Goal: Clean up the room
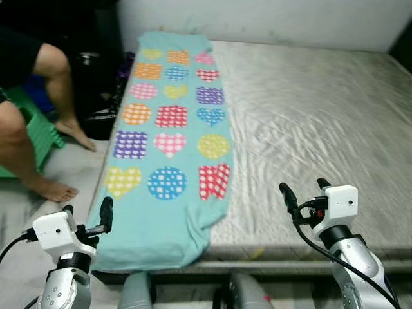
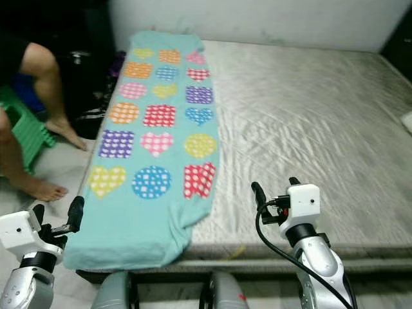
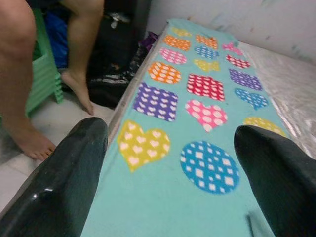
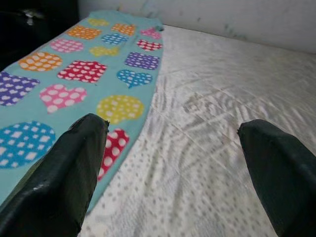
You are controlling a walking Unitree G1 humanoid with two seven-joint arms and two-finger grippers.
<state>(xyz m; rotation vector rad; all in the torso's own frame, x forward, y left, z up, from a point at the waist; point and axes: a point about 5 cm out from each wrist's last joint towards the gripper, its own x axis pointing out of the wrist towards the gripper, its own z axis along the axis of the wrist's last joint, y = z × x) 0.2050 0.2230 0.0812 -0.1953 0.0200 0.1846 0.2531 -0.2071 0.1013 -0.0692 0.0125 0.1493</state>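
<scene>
- The bed (image 1: 309,122) is cut off at the right edge; its grey mattress lies bare.
- A turquoise blanket (image 1: 168,154) with dotted hearts, circles and squares lies along the bed's left side, its near end hanging over the foot.
- A seated person's legs (image 1: 26,154), partly cropped, stand beside the bed.
- The left end effector (image 1: 87,215) hovers wide open and empty at the blanket's near left corner.
- The right end effector (image 1: 304,193), wide open and empty, hovers over bare mattress, right of the blanket.

I hold my left gripper (image 1: 87,215) and right gripper (image 1: 305,191) raised forward, both with fingers spread wide.
</scene>
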